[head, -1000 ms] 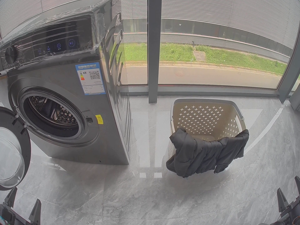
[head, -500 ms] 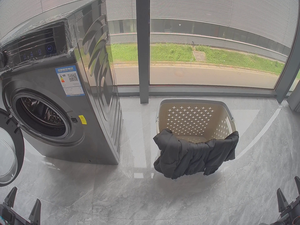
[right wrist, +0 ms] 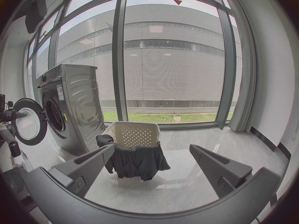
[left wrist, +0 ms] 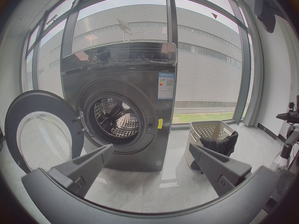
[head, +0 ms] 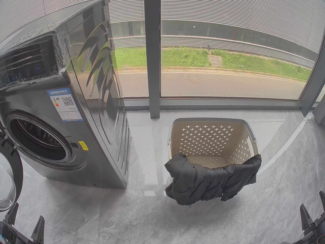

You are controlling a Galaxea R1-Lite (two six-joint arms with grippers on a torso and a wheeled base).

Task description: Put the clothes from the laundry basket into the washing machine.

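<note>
Dark garment (head: 211, 182) is draping over the near rim of the laundry basket (head: 210, 121), centre-right, easy to grab | washing machine (head: 98, 95) is standing left, door (head: 16, 168) open for loading | left gripper (left wrist: 150, 147) and right gripper (right wrist: 151, 148) are hanging wide open, empty.

Dark garment (head: 210, 183) drapes basket (head: 206, 138) rim beside open washer (head: 98, 119).

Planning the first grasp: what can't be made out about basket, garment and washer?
Near floor of the basket, head view: dark garment over the rim hides it.
Washer door, head view: cut by the left edge.
Left pincer and right pincer, head view: cut by bottom edge.
</note>
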